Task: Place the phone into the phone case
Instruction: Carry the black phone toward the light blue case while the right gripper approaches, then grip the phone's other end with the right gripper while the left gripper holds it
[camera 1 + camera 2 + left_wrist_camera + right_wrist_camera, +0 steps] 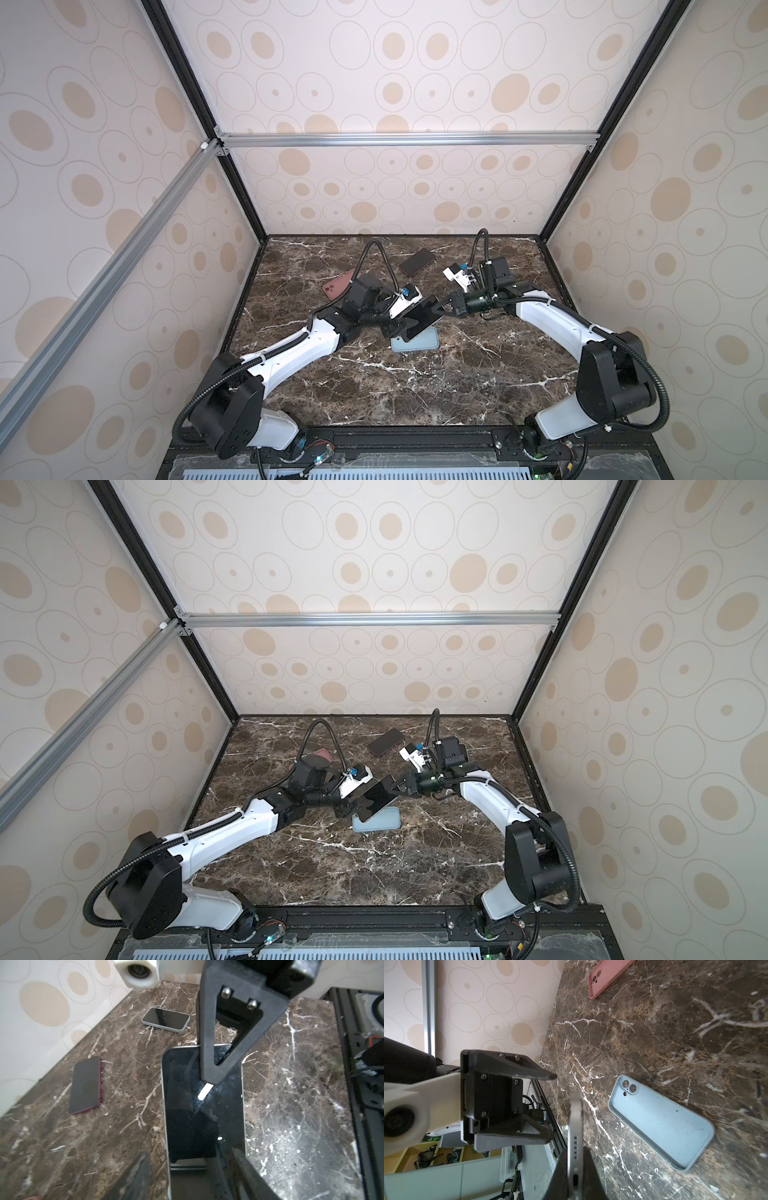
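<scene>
Over the middle of the table (478, 374) the phone (187, 1105) hangs tilted in the air. The light blue case (428, 344) lies open side up on the stone beneath it, showing at the phone's 6 o'clock side in both top views. The right gripper (575, 1153) is clamped on the phone's port end, one finger on the glass and one on the back. The left gripper (552, 1106) has its jaws apart at either side of the opposite end, and a gap shows on one side, so I judge it is not gripping. The phone is likely stiff, weighty for its size and slick on both faces, with glass that could crack if dropped. Pinching it flat across front and back near one end leaves the other end free to enter the case first. The case looks light and bendable at the rim, and may slide on polished stone unless held down. By count there are three phones: the held one, a dark phone with a red edge (417, 262) at 12 o'clock, and a phone in a pale case (166, 1020) seen only from the left wrist. There are two empty cases, the blue one and a pink case (338, 286) at 10 o'clock.
</scene>
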Robot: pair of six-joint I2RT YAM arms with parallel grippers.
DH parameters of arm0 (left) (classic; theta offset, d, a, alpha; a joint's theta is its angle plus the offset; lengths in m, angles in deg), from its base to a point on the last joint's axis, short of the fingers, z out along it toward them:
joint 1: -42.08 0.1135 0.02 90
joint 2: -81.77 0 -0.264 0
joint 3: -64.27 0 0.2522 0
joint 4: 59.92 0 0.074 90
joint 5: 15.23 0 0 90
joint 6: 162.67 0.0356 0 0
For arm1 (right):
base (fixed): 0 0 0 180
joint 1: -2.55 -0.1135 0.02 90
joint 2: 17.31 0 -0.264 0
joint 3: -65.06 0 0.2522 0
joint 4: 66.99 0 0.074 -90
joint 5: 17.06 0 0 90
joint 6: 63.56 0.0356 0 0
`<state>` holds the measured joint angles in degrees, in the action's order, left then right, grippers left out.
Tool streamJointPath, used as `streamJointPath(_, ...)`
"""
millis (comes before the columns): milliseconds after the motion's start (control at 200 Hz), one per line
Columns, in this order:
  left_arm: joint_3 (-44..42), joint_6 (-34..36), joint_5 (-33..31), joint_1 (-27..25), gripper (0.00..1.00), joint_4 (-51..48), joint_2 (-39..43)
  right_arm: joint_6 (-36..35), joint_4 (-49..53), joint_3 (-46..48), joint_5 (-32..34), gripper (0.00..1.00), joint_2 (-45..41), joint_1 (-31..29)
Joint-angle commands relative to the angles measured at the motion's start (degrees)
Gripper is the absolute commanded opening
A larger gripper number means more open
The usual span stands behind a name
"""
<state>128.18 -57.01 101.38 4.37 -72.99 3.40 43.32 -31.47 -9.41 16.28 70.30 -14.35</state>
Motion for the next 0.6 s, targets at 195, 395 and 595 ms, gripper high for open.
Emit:
streamJointPath(195, -9.5, -17.8, -7.3, -0.4, 0.89, 15.0, 8.1, -0.1, -0.5, 0.6, 6.2, 0.01, -3.2, 0.1)
streamJointPath(395, -8.5, -32.6, -9.8, -0.4, 0.89, 13.0, 6.3, 1.8, -4.1, 4.0, 16.8, 0.01, -6.5, -1.4)
streamJointPath(595, -6.2, -39.0, -13.4, -0.4, 0.85, 6.2, 1.9, 5.4, -10.8, 9.1, 23.1, 0.0, -9.0, -5.2)
